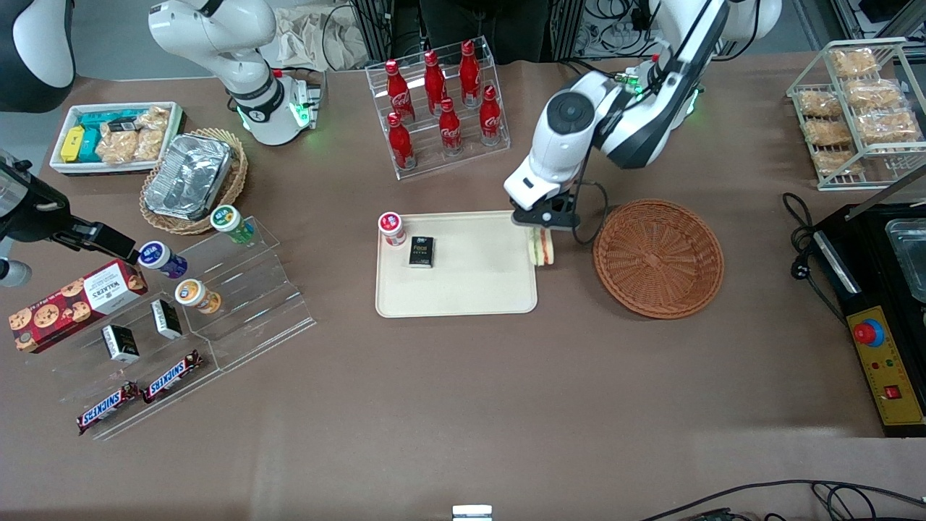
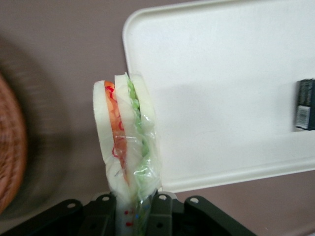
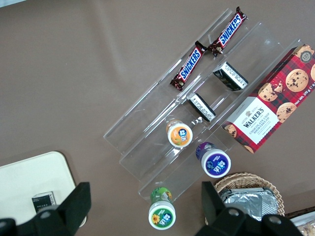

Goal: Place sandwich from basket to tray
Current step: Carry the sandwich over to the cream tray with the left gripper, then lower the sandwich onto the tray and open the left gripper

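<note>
One sandwich hangs from the gripper, pinched at its narrow end between the black fingers, with the bread slices on edge and the orange and green layers running straight out from the grip. It is wrapped in clear film, and from the wrist camera you can see it sticking up clear of the fingers, white bread on both sides. Right now it sits at the edge of the tray, on the side that faces the basket, so it is between the two and just beside the tray's rim. No part of it touches the basket, which lies flat on the brown table. On the tray, well apart from the sandwich, stand a small black box and a little red-capped tub.
</note>
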